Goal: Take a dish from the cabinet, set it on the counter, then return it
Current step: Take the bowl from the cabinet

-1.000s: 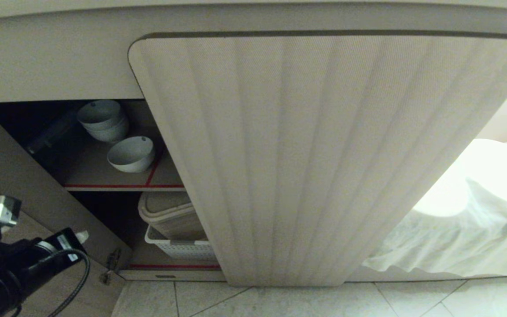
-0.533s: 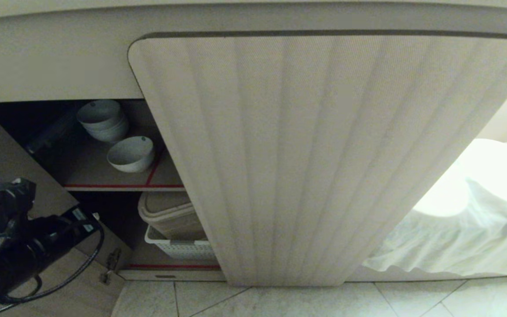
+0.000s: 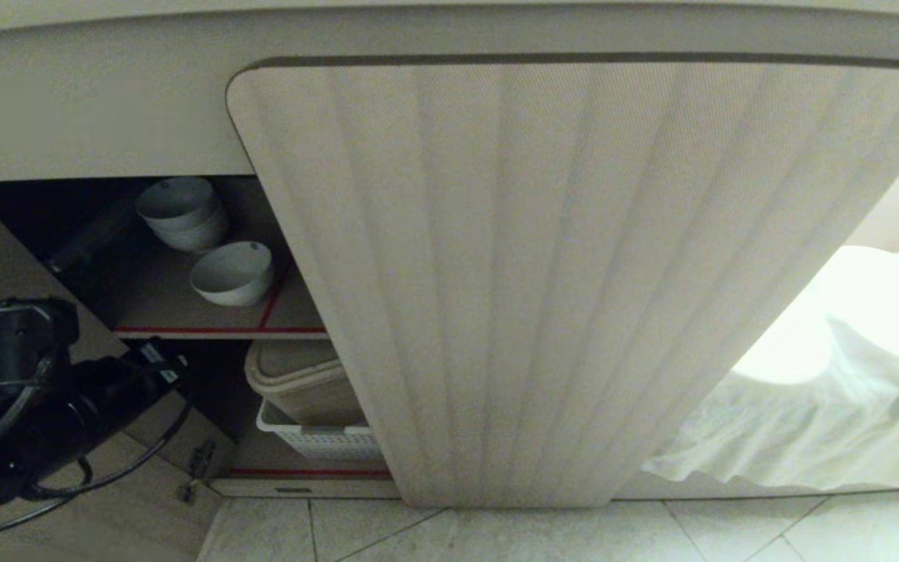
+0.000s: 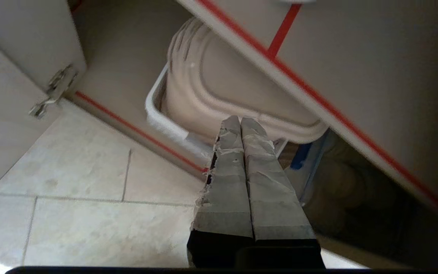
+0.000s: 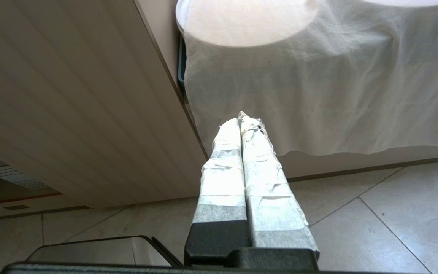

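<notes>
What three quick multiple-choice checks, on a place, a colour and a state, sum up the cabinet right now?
1. Where is the single bowl?
A. upper shelf, in front of the stack
B. floor
C. in the basket

2. What colour is the shelf edging?
A. blue
B. red
C. black

3. How is the left tool?
A. holding the bowl
B. wide open
C. shut, empty

Key: A, it sits on the upper shelf before the stack; B, red strips line the shelves; C, its fingers meet with nothing between.
</notes>
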